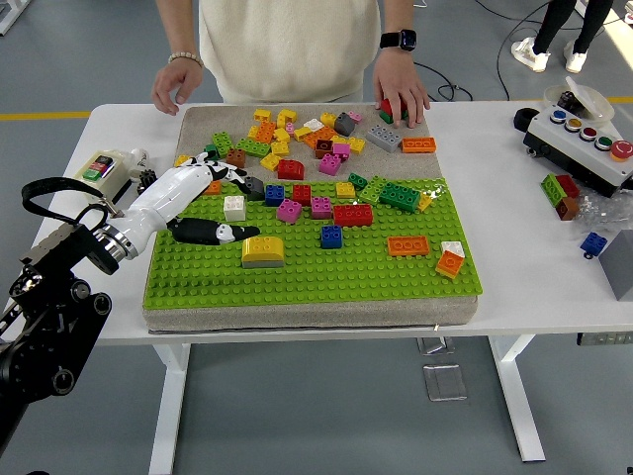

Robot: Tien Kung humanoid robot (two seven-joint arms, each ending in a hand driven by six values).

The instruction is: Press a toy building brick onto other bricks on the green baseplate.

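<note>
From my remote seat, my left hand (203, 198) hovers over the left part of the green baseplate (297, 272), fingers loosely spread and holding nothing, thumb pointing toward the yellow brick (262, 250). That brick sits seated on a grey one, just on the near side of my thumb tip, apart from it. A white brick (234, 208) stands beside my fingers. Farther right lie a blue brick (331, 237) and an orange brick (407, 245). At the worktop's (534, 257) far edge, a person's hand (401, 91) rests on loose bricks.
</note>
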